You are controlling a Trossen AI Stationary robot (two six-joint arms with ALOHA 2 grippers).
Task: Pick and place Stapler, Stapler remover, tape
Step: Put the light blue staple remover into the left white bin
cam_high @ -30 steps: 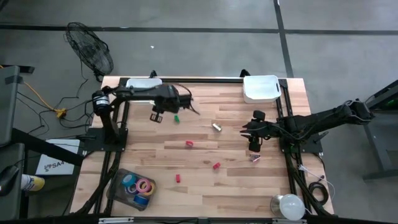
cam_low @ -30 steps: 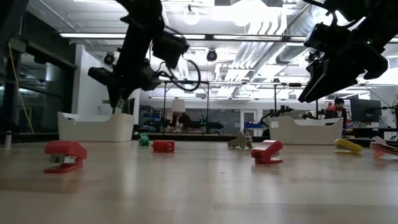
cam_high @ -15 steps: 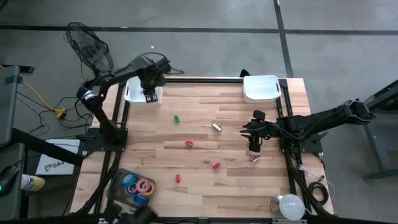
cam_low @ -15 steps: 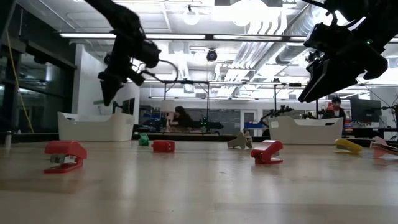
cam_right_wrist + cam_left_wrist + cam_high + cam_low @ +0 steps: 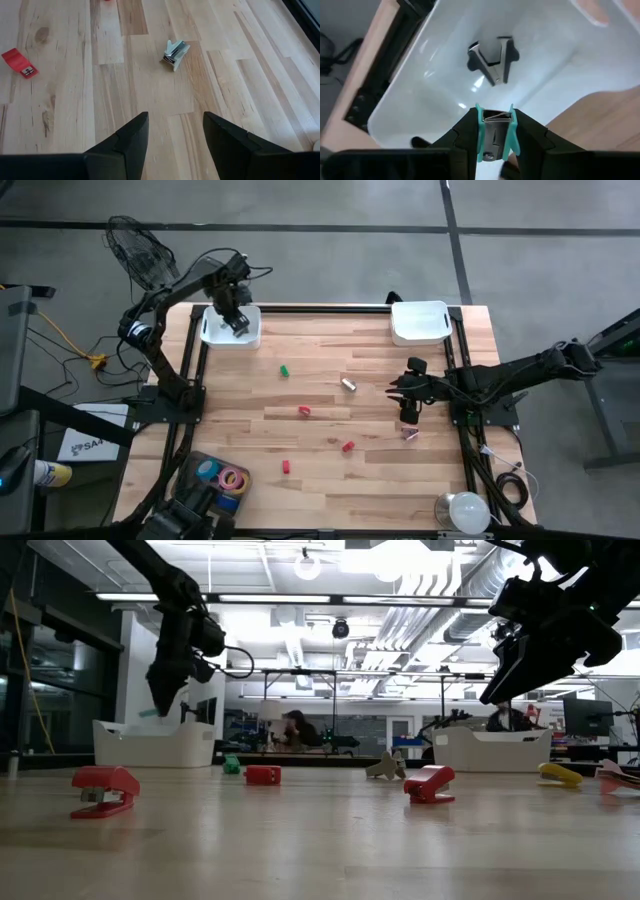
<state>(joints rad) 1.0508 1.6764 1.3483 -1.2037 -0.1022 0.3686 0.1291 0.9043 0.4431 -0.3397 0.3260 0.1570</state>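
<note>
Left wrist view shows our left fingers point(image 5: 495, 131) closed on a teal staple remover point(image 5: 494, 120), which has swung from over the counter point(image 5: 380, 470) to above the white bin point(image 5: 420, 85), where a dark remover point(image 5: 492, 57) lies ahead. Right fingers point(image 5: 175, 145) hover open, idle.

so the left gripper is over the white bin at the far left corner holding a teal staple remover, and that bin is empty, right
Not empty. The left wrist view shows a dark staple remover already lying in the white bin. The rest holds: the left gripper is over that bin, holding a teal staple remover.
</note>
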